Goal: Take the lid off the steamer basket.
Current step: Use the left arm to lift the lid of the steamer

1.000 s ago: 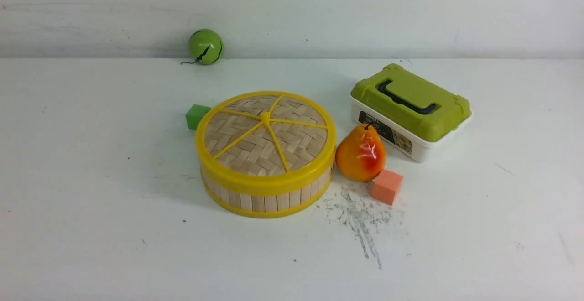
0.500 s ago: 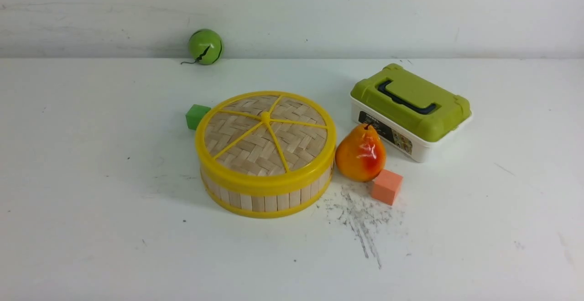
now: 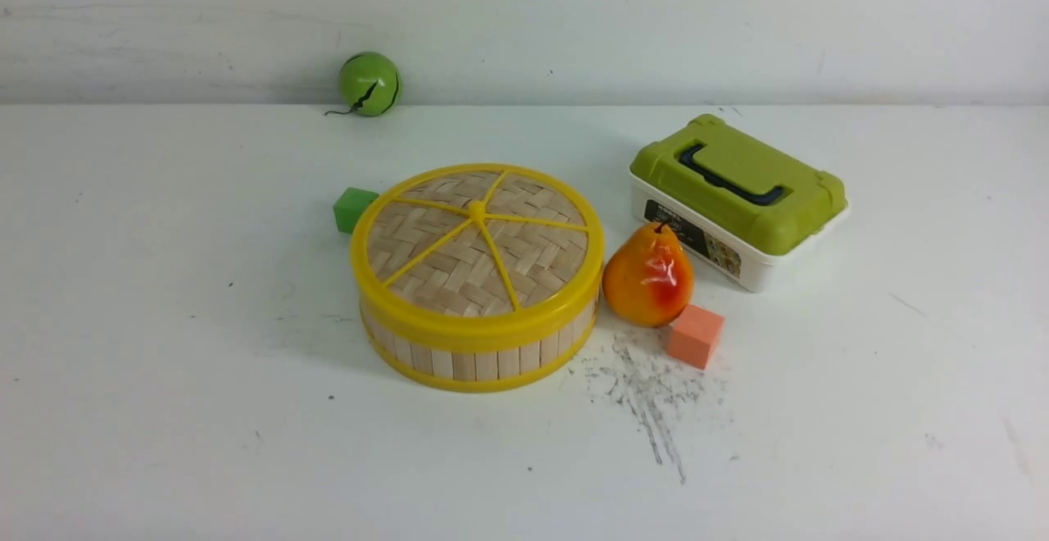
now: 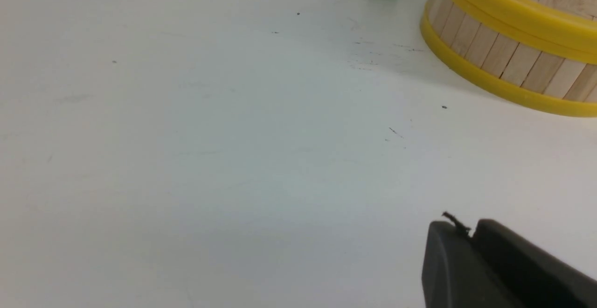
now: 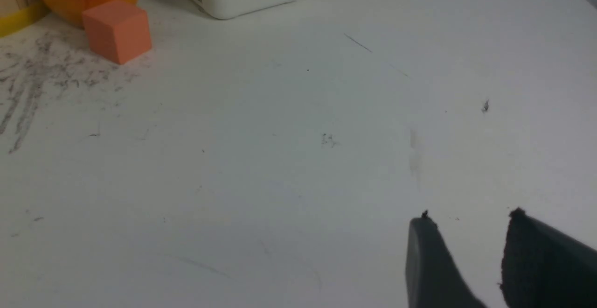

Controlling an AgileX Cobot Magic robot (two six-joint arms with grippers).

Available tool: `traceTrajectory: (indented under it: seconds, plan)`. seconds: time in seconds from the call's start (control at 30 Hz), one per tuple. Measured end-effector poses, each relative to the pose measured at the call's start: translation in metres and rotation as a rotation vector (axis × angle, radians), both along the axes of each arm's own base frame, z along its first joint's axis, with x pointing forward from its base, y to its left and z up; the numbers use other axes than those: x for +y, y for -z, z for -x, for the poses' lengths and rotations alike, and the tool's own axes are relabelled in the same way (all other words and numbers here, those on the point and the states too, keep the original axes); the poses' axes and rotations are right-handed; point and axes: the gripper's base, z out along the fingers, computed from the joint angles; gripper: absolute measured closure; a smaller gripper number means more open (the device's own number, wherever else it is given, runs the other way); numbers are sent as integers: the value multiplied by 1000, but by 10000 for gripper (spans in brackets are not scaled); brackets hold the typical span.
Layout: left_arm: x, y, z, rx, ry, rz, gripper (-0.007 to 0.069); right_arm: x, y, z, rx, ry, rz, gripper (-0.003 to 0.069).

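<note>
The lid [image 3: 477, 242], a woven tan disc with a yellow rim and spokes, sits closed on the steamer basket [image 3: 475, 361] at the middle of the white table. Neither gripper shows in the front view. In the left wrist view my left gripper [image 4: 468, 228] hangs over bare table, well short of the steamer basket [image 4: 503, 60] and the lid's rim [image 4: 513, 16]; its fingers stand almost together, holding nothing. In the right wrist view my right gripper [image 5: 471, 219] is open over bare table with nothing between its fingers.
A green cube [image 3: 354, 208] sits against the basket's far left side. A pear [image 3: 647, 277] and an orange cube [image 3: 695, 334] stand right of the basket, with a white box with an olive-green lid [image 3: 737, 197] behind them. A green ball [image 3: 369, 84] rests by the back wall.
</note>
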Motion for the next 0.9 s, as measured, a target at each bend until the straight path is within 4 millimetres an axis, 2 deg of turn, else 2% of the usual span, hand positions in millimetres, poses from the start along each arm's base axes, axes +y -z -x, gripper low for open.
traceTrajectory:
  seconds: [0.2, 0.3, 0.5, 0.67, 0.73, 0.9]
  plan:
    - [0, -12, -3, -133, 2, 12, 561, 0, 0, 0, 0, 0, 0, 419]
    - [-1, -29, -4, -320, 4, 29, 554, 0, 0, 0, 0, 0, 0, 419]
    - [-1, -51, 0, -564, 8, 51, 548, 0, 0, 0, 0, 0, 0, 419]
    - [-1, -58, 2, -641, 9, 58, 543, 0, 0, 0, 0, 0, 0, 419]
    - [-1, -62, 4, -686, 11, 98, 540, 0, 0, 0, 0, 0, 0, 419]
    - [0, -74, 10, -808, 44, 341, 540, 0, 0, 0, 0, 0, 0, 419]
